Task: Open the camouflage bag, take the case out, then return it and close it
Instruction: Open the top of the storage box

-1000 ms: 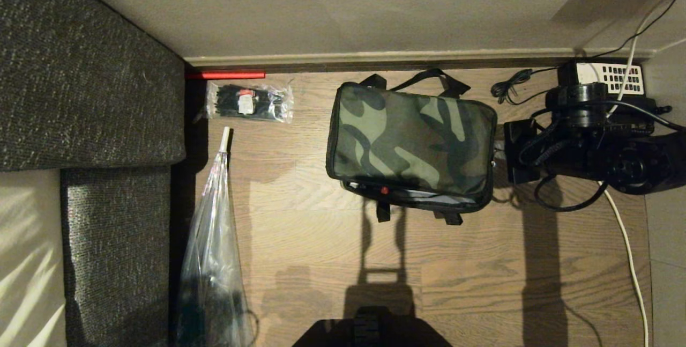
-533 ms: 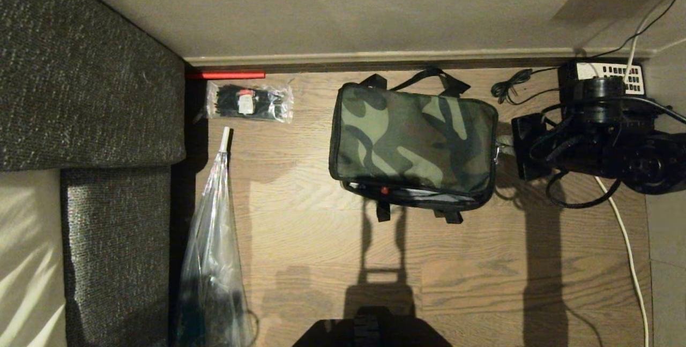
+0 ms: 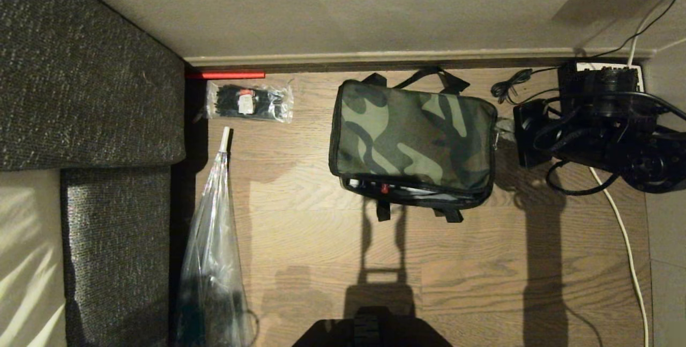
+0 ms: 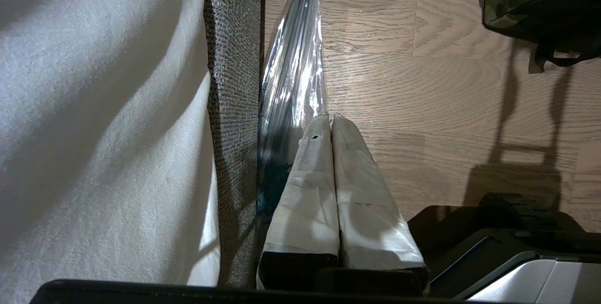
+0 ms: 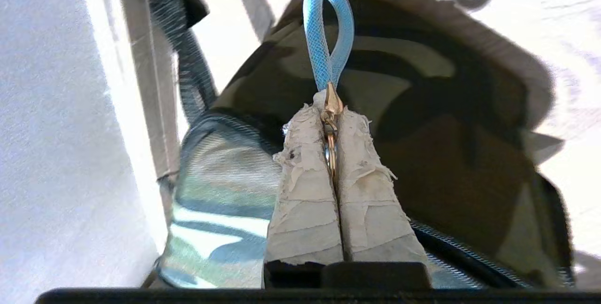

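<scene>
The camouflage bag point(image 3: 412, 135) lies on the wood floor by the far wall, its black handles sticking out front and back. Its near side gapes, and there the black edge of the case with a red button point(image 3: 384, 188) shows. My right gripper point(image 3: 505, 126) is at the bag's right end. In the right wrist view it point(image 5: 331, 106) is shut on the metal zipper pull, whose blue loop point(image 5: 328, 27) sticks out past the fingertips over the bag point(image 5: 446, 153). My left gripper point(image 4: 331, 118) is shut and holds nothing, parked low beside the sofa.
A dark sofa point(image 3: 80, 95) fills the left. A clear plastic umbrella point(image 3: 211, 261) and a packet of cable ties point(image 3: 249, 102) lie beside it. A black telephone point(image 3: 600, 76) and cords sit behind my right arm. A white cable point(image 3: 627, 250) runs along the right.
My right gripper has moved toward the far wall along the bag's right end, still shut on the zipper pull. The bag has shifted and turned slightly. The left arm is still.
</scene>
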`<state>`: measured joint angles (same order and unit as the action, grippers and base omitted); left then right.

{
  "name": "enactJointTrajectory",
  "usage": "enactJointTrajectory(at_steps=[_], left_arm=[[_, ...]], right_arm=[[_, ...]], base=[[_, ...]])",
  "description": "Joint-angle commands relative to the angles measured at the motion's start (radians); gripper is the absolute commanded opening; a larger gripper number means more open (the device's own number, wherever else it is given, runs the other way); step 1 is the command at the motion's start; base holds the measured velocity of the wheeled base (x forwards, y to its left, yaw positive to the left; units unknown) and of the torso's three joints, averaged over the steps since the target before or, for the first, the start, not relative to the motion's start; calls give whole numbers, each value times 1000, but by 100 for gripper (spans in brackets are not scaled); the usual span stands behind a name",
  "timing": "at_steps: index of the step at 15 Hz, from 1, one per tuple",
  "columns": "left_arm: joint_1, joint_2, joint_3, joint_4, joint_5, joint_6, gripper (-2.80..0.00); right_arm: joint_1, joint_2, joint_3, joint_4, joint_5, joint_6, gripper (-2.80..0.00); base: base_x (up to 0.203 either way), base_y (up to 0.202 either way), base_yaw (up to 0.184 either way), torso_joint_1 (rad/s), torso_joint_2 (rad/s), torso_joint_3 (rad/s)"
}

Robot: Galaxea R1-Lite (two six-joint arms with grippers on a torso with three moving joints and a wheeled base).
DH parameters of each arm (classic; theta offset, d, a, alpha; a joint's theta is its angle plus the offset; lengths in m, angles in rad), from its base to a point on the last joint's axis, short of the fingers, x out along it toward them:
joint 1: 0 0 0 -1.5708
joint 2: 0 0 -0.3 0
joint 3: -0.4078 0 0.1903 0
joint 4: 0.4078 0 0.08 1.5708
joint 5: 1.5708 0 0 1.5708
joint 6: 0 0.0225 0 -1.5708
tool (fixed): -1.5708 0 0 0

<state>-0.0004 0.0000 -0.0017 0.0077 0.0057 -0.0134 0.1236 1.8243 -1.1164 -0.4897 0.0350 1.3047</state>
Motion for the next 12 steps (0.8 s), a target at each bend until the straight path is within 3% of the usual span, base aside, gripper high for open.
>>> enactJointTrajectory(at_steps=[1,8,12], left_arm=[[0,0,0,0,0,0,-280],[0,0,0,0,0,0,-280],[0,-1,0,0,0,0,-280]], right_arm=[[-2,4,-14,-40,13,7,-280],[-53,32,-24,-86,22,-81,-280],[-61,49,-77,-86,23,-84,-280]], base=[[0,0,0,0,0,0],[0,0,0,0,0,0],[0,0,0,0,0,0]])
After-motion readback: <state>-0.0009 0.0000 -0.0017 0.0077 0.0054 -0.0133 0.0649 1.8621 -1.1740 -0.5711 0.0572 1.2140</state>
